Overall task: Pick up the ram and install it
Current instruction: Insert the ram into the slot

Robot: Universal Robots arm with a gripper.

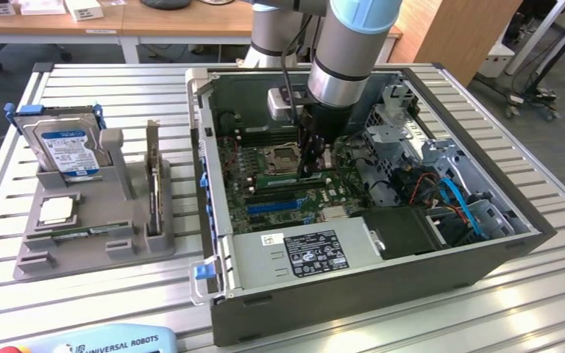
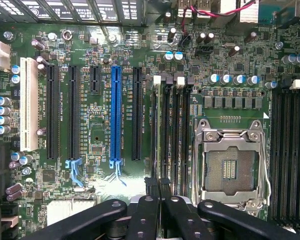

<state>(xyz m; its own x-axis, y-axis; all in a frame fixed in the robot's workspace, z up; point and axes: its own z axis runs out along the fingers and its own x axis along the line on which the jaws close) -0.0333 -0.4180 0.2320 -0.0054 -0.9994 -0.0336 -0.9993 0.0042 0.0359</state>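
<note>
A thin green ram stick [image 1: 84,232] lies flat in the grey fixture at the exterior view's left, far from the arm. My gripper [image 1: 308,170] reaches down into the open computer case, beside the CPU socket [image 1: 280,157]. In the wrist view the gripper [image 2: 158,184] is shut, its black fingers [image 2: 151,186] pressed together right over the dark memory slots [image 2: 171,135] that run next to the CPU socket [image 2: 230,167]. Whether a thin board sits edge-on between the tips I cannot tell. White latches [image 2: 157,80] mark the slots' far ends.
The case walls [image 1: 361,283] ring the motherboard. A drive cage and blue cables [image 1: 455,198] crowd the exterior view's right. The fixture also holds a blue-labelled hard drive [image 1: 67,147], an upright expansion card [image 1: 152,173] and a CPU chip [image 1: 55,209]. A blue expansion slot [image 2: 116,117] lies nearby.
</note>
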